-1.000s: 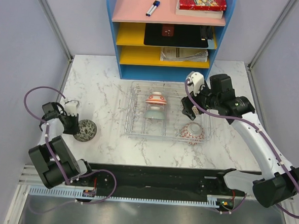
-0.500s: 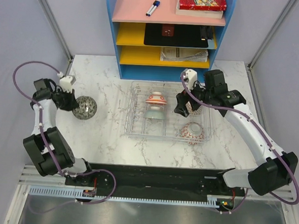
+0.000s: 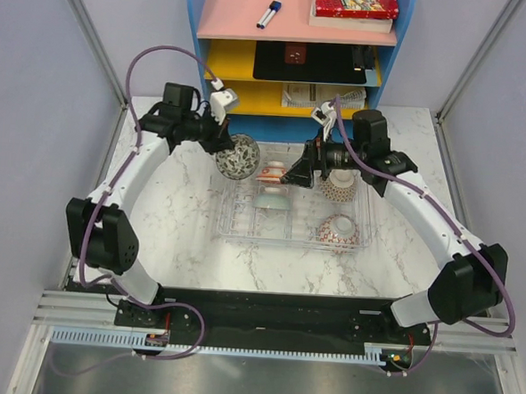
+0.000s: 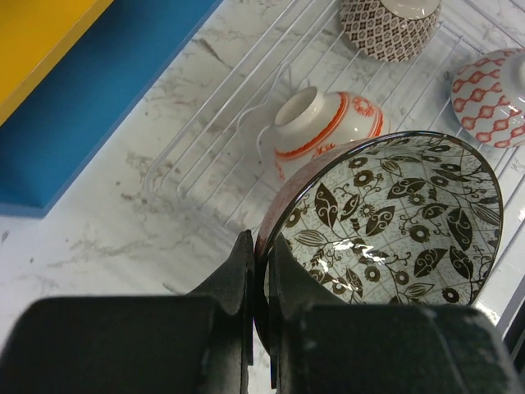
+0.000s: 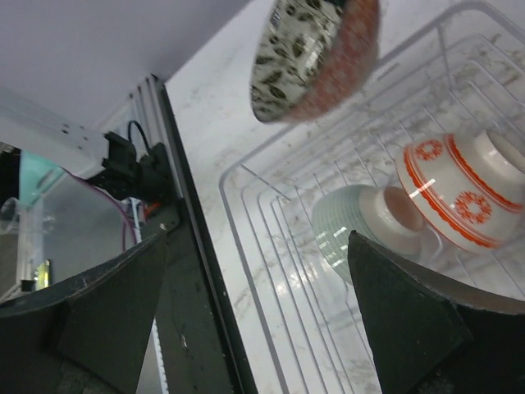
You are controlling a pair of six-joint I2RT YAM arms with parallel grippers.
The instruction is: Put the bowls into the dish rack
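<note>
Since a second ago the left gripper (image 3: 220, 141) has swung from the near left of the white marble table (image 3: 153, 244) to the far left corner of the clear plastic ribbed dish rack (image 3: 235, 215). It carries the black-and-white floral ceramic bowl (image 3: 237, 156), which then sat on the tabletop. Its fingers are pinched close on the bowl's rim, and the bowl hangs tilted in the air over the rack's far left edge. The right gripper (image 3: 305, 170) has drawn toward the far middle of the rack. Its fingers stand wide apart with nothing between them, and the brown-patterned beige bowl (image 3: 340, 186) lies just right of it, in the rack's far right.

I judge three risks. A rim-only pinch lets the bowl pivot or slip out. The two grippers are near each other above the rack and could collide. Lowering toward the rack's middle could knock the floral bowl against the white orange-ringed bowl (image 3: 273, 173), which lies beside the grey-green bowl (image 3: 270, 199). The red-and-white patterned bowl (image 3: 339, 230) at near right is well apart.
</note>
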